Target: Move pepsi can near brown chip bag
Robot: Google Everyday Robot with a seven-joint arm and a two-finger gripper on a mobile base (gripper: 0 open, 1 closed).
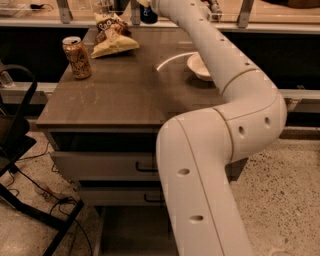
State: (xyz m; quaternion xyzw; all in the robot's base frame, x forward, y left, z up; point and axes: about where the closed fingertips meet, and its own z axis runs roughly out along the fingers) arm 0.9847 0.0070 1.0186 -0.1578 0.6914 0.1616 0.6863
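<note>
The pepsi can (148,16) is dark blue and is held in my gripper above the far edge of the table, mostly covered by the end of my arm. The brown chip bag (113,35) lies crumpled at the far left of the table, a short way left of the can. My gripper (145,4) is at the top edge of the view, right at the top of the can; most of it is cut off by the frame. My white arm (220,70) reaches from the bottom of the view across the table to it.
An orange-brown patterned can (77,57) stands upright near the table's left edge. A white bowl (196,66) sits at the right, partly hidden behind my arm. The wooden table (115,95) has drawers below. A black chair frame (20,150) stands at the left.
</note>
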